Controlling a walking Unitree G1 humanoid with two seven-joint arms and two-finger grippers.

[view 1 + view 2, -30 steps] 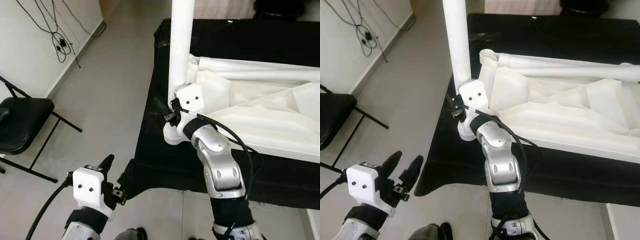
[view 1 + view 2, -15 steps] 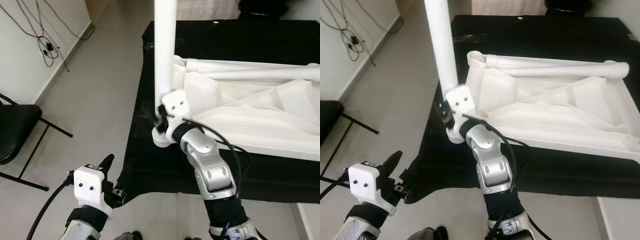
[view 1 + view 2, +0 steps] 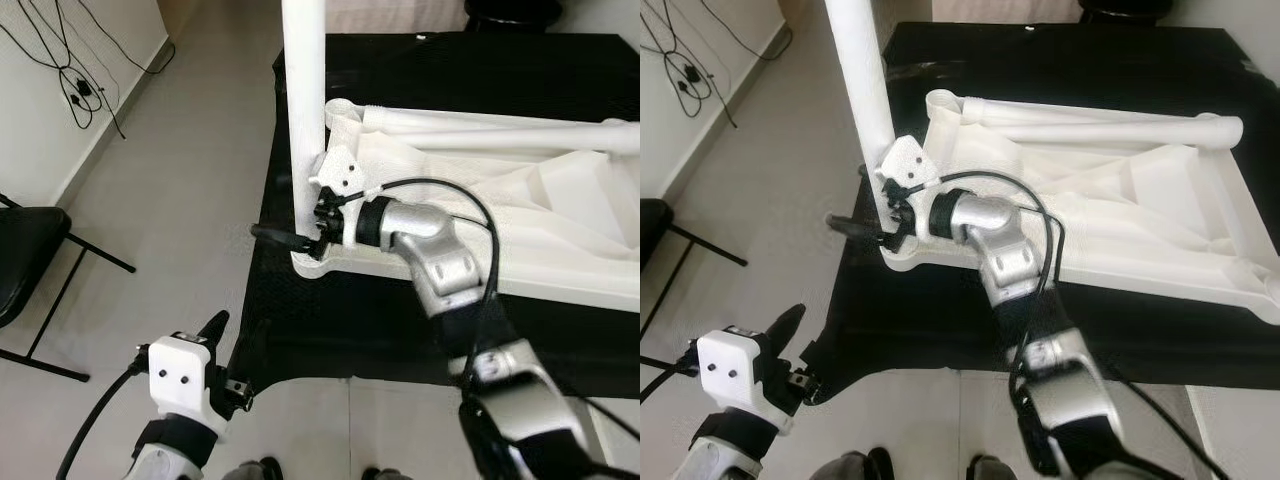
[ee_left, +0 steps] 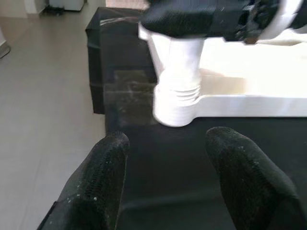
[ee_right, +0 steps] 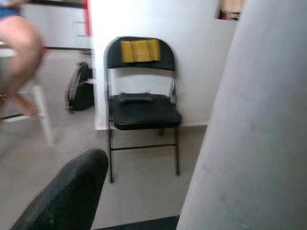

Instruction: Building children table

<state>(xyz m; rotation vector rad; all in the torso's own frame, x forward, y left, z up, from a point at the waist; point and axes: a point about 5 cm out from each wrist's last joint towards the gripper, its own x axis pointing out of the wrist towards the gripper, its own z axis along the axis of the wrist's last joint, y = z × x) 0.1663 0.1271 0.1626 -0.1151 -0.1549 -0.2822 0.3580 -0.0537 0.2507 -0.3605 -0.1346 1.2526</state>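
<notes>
A white children's table (image 3: 560, 200) lies upside down on a black cloth (image 3: 400, 320). One white leg (image 3: 303, 100) stands upright in the near-left corner socket (image 4: 175, 108). My right gripper (image 3: 285, 232) is at the leg's base, reaching in from the right. It is open: one black finger (image 5: 72, 191) points left past the leg with a gap beside it, and the other is hidden behind the leg. Two more white legs (image 3: 1090, 115) lie along the table's far side. My left gripper (image 4: 165, 158) is open and holds nothing, low in front of the cloth's edge.
A black folding chair (image 3: 20, 260) stands on the tiled floor at the left, with cables (image 3: 80, 80) on the wall beyond. The right wrist view has the same folding chair (image 5: 141, 103) against a white wall and a person's leg (image 5: 19, 43).
The view has shifted and takes in more of the table. My right arm has swung round to the right of the upright leg, its finger now pointing left. The left gripper has stayed put.
</notes>
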